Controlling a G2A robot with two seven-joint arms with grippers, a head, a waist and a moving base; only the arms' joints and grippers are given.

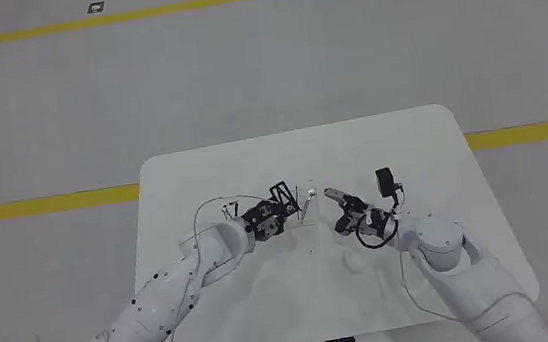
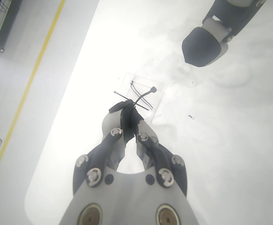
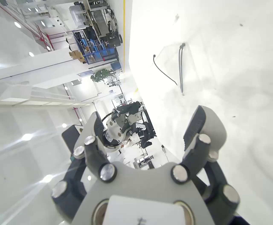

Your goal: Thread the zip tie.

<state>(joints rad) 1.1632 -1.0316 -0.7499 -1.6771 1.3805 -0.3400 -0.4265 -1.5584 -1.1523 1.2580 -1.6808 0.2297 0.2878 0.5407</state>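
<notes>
Left gripper [image 2: 129, 106]: jaws pressed together on one end of a slim black plastic zip tie [image 2: 145, 95], whose curved strap and square head project beyond the fingertips. Just beneath them, a flat transparent plastic tray [image 2: 158, 98] on the rounded white table [image 1: 402, 147] carries loose black ties [image 2: 134, 88]. Right gripper [image 3: 148, 113]: jaws spread wide, near the tray's opposite side.

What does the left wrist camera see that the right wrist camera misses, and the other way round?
Left wrist view: the left gripper shut on a zip tie, whose head curves up beyond the fingertips. Right wrist view: the right gripper, jaws wide open and empty, plus the room behind, with blue shelves and a plant. Both: loose zip ties lying on a clear tray on the white table.
</notes>
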